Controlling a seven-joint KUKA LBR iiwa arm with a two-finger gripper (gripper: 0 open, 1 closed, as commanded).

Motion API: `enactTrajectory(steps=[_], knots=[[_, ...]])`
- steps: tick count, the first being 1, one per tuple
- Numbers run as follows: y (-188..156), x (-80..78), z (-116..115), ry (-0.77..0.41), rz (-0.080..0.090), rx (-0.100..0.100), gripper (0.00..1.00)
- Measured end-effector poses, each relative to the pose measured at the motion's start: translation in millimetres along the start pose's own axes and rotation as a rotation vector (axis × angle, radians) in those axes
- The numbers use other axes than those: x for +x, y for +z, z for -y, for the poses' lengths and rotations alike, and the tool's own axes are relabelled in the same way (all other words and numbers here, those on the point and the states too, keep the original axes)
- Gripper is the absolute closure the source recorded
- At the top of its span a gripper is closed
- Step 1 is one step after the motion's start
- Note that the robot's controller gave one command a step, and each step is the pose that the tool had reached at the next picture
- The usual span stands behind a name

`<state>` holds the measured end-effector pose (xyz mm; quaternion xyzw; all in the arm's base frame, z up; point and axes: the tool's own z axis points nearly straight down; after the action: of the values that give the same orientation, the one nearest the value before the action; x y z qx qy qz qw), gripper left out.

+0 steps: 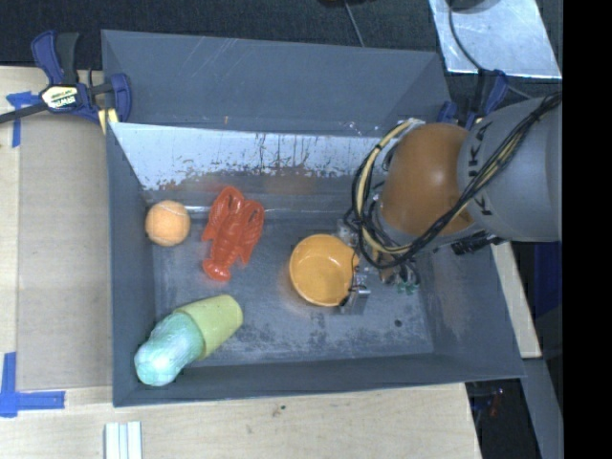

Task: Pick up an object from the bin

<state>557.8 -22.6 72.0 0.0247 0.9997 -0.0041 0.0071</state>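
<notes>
Approach-to-grasp step. The tool (pixel 360 290) sits low at the 3 o'clock rim of the yellow-orange bowl (pixel 320 269), which lies toward 4 o'clock from the centre of the bin (pixel 287 94). Whether the tool is spread or closed cannot be told. The next move probably calls for a firm hold on the rim, then a vertical lift.

In bin (pixel 287 94): ball (pixel 167 224) at left, toy lobster (pixel 231 230) just right of it, bowl (pixel 322 270) further right, rounded cylinder (pixel 186 339) front-left.

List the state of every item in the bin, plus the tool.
Orange ball: resting loose at the left.
Red lobster toy: lying flat beside the ball.
Orange bowl: opening towards the camera, tool at its right rim.
Green-and-blue tube: lying on its side, front left.
Tool: low in the bin, beside the bowl.
</notes>
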Motion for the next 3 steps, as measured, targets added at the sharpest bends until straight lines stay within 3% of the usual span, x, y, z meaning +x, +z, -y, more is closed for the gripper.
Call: enactTrajectory(steps=[1,3], knots=[[1.8,-36.3,-49.9,0.025,0.010,-0.012,1.00],[1.8,-36.3,-49.9,0.023,0.010,-0.011,1.00]])
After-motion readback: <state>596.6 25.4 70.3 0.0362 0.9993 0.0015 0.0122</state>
